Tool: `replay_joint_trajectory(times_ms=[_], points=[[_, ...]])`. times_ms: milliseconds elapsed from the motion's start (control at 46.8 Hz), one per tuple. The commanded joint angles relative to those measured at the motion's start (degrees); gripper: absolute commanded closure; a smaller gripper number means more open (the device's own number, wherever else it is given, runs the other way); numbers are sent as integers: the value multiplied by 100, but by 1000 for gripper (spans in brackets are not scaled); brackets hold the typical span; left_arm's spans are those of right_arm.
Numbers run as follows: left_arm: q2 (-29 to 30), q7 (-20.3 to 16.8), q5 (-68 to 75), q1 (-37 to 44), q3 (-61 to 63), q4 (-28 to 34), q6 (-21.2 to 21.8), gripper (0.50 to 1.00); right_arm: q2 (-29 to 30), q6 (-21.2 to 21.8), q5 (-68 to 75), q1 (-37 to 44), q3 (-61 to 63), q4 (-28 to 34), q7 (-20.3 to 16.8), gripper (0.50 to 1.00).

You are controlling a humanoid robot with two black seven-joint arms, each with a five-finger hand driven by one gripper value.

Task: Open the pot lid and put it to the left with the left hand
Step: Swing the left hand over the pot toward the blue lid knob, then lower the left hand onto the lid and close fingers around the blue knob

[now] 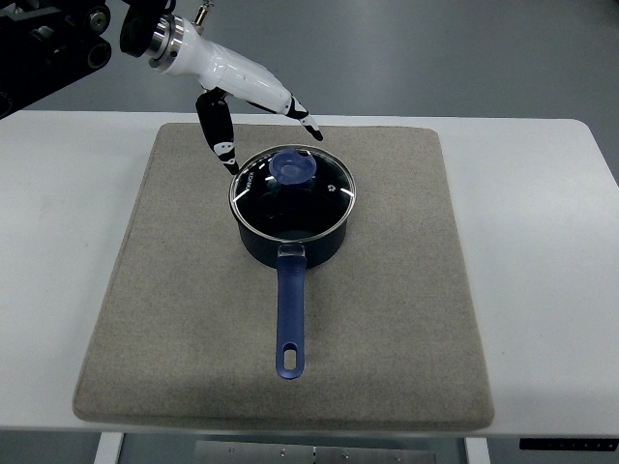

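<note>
My left hand [253, 108] comes in from the upper left, white shell with black fingers, hanging over the far edge of the mat [174, 319]. Fingers spread and loose, gripping nothing: thumb [221, 138] points down toward the near side and slightly right, tip just beside the pot's left rim, and the other fingers reach right, tips ending just past the far rim. No contact with the lid that I can see. Pot [292, 237] is dark blue, sits on the mat a bit beyond its middle, upright. Glass lid [290, 191] with metal rim is on the pot, seated flat, and its blue knob [293, 168] sits nearer the far side of the lid. Long blue handle [291, 314] sticks straight toward me, hang hole at the near end. Mat is grey-beige and lies on a white table [542, 290]. Mat left of the pot is bare. Right hand not visible.
</note>
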Motion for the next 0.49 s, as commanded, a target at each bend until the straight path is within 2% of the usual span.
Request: replay_joint_trajectory(times_ms=[0,150,235,470], points=[[2,0,0,23,-4,74,1,504,0,0,0,2,0,-2,0,583],[2,0,0,15,-4,65,-8,504,0,0,0,-7,0,-2,0,583],[-7,0,158,172,14,258,124,504,0,0,0,2,0,-2,0,583],[-95,0,132,208,14,373,19,504,0,0,0,-7,0,-2,0,583]])
